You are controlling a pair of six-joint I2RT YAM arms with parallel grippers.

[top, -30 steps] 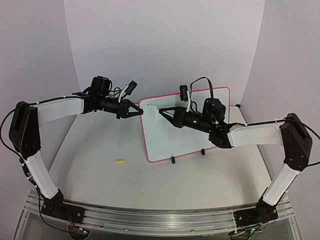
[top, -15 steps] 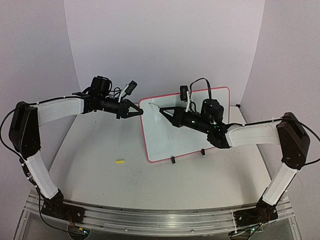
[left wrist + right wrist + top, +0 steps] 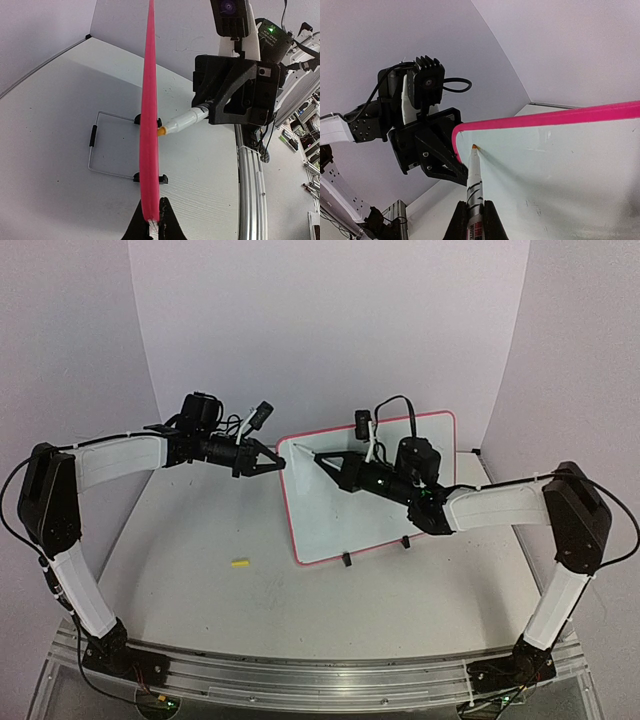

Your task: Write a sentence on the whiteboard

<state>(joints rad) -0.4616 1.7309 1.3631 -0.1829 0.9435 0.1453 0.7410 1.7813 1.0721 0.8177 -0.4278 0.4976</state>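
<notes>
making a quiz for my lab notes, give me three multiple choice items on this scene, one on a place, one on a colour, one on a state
1. Where on the whiteboard is the tip of the marker?
A. near its upper corner, by the left pincer
B. at its bottom edge
C. at its centre

2. What colour is the whiteboard's rim?
A. blue
B. pink-red
C. black

3. What is the left pincer doing?
A. hanging open in the air
B. clamping the whiteboard's edge
C. holding the marker

Answers:
1 A: the right wrist view shows the tip just inside the rounded corner.
2 B: the rim reads pink-red in every view.
3 B: the left wrist view shows its fingers closed on the rim.
</notes>
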